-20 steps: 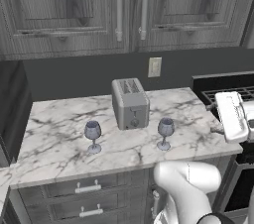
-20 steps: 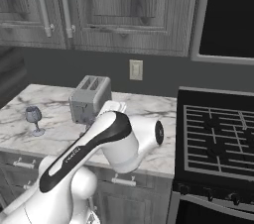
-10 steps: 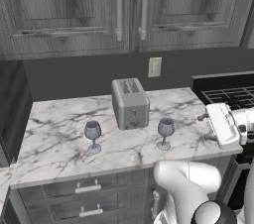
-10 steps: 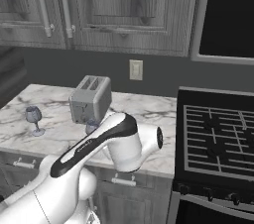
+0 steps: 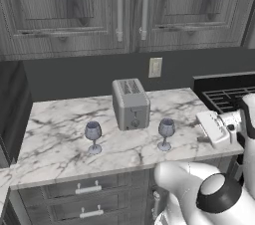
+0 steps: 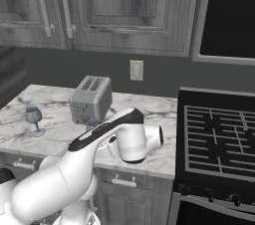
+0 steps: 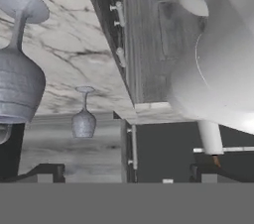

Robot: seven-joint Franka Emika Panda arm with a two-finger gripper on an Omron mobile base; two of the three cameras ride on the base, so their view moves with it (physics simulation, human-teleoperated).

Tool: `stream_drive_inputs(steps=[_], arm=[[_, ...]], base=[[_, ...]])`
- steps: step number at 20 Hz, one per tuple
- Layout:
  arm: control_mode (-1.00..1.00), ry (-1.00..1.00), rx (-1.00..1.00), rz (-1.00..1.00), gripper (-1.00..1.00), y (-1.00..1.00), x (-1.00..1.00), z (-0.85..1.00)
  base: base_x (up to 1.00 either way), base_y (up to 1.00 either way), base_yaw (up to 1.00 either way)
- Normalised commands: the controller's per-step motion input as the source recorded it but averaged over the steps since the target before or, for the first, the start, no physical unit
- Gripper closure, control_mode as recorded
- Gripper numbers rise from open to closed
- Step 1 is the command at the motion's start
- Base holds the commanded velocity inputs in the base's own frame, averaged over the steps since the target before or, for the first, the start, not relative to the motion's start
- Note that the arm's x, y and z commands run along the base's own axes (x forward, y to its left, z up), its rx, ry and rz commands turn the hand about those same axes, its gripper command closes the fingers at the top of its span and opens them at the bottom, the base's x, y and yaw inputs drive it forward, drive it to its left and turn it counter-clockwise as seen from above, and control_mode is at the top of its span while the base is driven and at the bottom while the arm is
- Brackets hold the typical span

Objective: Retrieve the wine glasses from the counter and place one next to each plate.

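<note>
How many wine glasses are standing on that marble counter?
2. One glass stands left of the toaster, in front of it; the other glass stands to its right, nearer the stove. None looks hidden.

White grey-veined marble counter (image 5: pixel 60 124) over dark grey drawers. Standing on it: boxy silver two-slot toaster (image 5: pixel 130 103), one translucent grey-blue stemmed glass (image 5: pixel 93 137) front-left of toaster, matching glass (image 5: pixel 166 133) front-right.

Dark wood wall cabinets (image 5: pixel 99 10) above the toaster (image 5: pixel 130 103); wall outlet (image 5: pixel 155 67) behind it, black stove (image 6: pixel 216 139) beside it.
</note>
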Motion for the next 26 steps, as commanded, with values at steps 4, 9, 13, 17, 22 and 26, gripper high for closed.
stream_drive_inputs(steps=[4,9,13,17,22,26], arm=[[-1.00,0.02,0.00,0.04,-1.00,0.00,0.39,-0.29],[-1.00,0.00,0.00,0.05,-1.00,-0.02,0.25,-0.17],[-1.00,0.00,0.01,0.05,-1.00,-0.02,0.21,-0.25],[-1.00,0.00,0.03,0.04,-1.00,0.00,0.18,-0.33],[-1.00,0.04,0.02,0.02,-1.00,0.00,0.31,-0.31],[-1.00,0.03,0.01,0.00,-1.00,0.00,0.36,-0.28]], base=[[0.00,0.00,0.00],[0.00,0.00,0.00],[0.00,0.00,0.00],[0.00,0.00,0.00],[0.00,0.00,0.00],[0.00,0.00,0.00]])
